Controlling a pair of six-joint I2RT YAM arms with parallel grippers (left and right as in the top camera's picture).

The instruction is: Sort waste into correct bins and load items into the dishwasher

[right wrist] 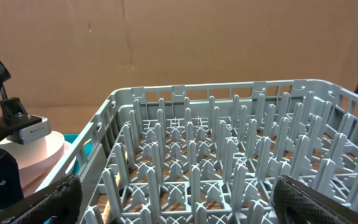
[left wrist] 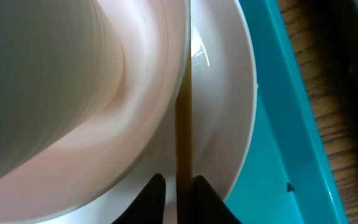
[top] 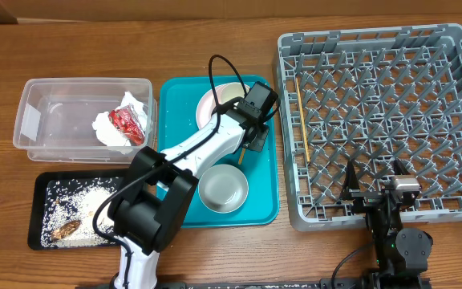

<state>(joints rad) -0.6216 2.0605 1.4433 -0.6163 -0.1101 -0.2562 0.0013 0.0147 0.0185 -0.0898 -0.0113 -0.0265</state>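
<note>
Pinching: left gripper (left wrist: 179, 186) jaws nearly closed on chopstick (left wrist: 183, 112) between them
Lift: straight up, clear of cup (left wrist: 55, 74) beside jaws (plate (left wrist: 229, 93) beneath)
Right gripper (right wrist: 176, 186): wide open, empty

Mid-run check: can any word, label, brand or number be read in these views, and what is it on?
No text can be read.
Pale sticker on the tub: too small to tell if it is printed.
Red wrapper: any print is too small to read.
</note>
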